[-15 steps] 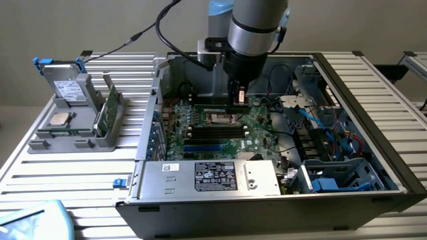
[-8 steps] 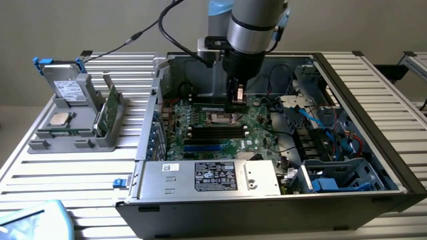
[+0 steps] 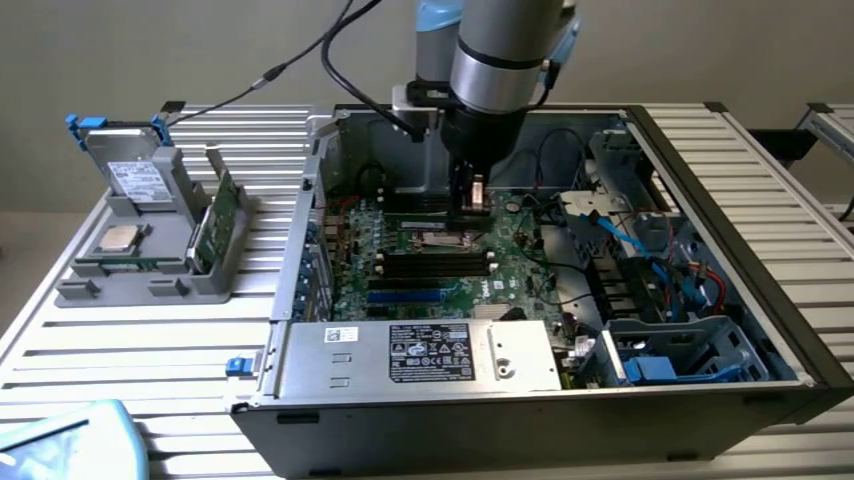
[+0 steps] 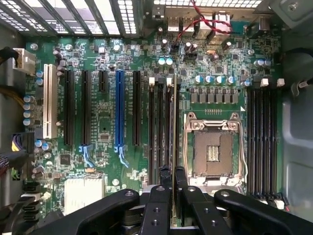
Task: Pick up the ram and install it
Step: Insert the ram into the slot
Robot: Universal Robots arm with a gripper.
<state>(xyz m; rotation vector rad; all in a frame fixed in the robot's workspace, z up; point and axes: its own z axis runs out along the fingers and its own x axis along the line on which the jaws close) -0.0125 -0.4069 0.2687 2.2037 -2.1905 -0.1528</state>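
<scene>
My gripper (image 3: 470,203) hangs low inside the open computer case (image 3: 787,340), over the motherboard (image 3: 514,285) near the empty processor socket (image 4: 213,152). Its jaws are shut on the ram (image 4: 174,117), a thin dark stick seen edge-on in the wrist view. The stick runs along the black memory slots (image 4: 160,132) beside the socket, in line with the slot nearest the socket. The frames do not show whether it is seated. The black fingers (image 4: 165,177) pinch its near end.
A grey fixture (image 3: 127,265) at the exterior view's left holds a silver processor chip (image 3: 120,237), a green card (image 3: 214,215) and a drive (image 3: 134,178). A power supply (image 3: 420,355), cables (image 3: 627,235) and a blue drive cage (image 3: 667,350) crowd the case. More memory slots (image 4: 261,137) flank the socket.
</scene>
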